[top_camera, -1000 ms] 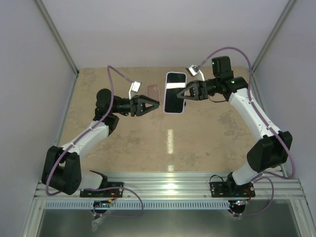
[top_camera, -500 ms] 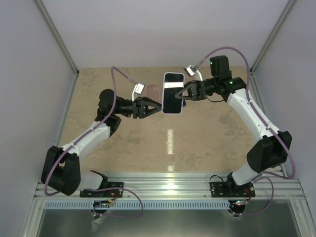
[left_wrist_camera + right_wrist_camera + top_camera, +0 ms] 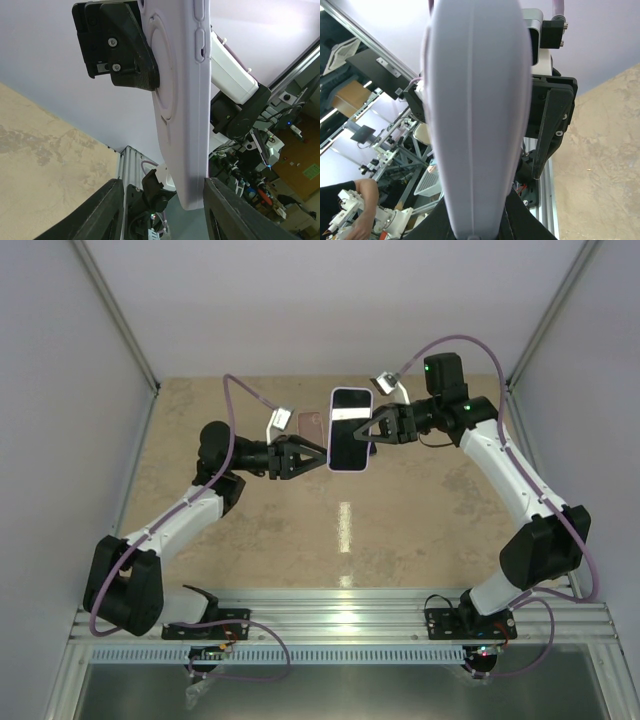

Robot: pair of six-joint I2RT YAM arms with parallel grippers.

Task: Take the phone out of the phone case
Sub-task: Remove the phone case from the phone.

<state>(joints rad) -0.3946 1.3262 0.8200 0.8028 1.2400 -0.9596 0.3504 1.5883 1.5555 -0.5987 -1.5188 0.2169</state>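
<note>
Over the far middle of the tan speckled table, we are holding the black-screened phone aloft in its lilac soft case. The right claw is clamping tight on the case's right edge. Our left claw, half-open and gripping nothing, is straddling the near-left corner. We judge it should be pinching only the case's lip and peeling. A second ago that claw was hanging just to the left.
</note>
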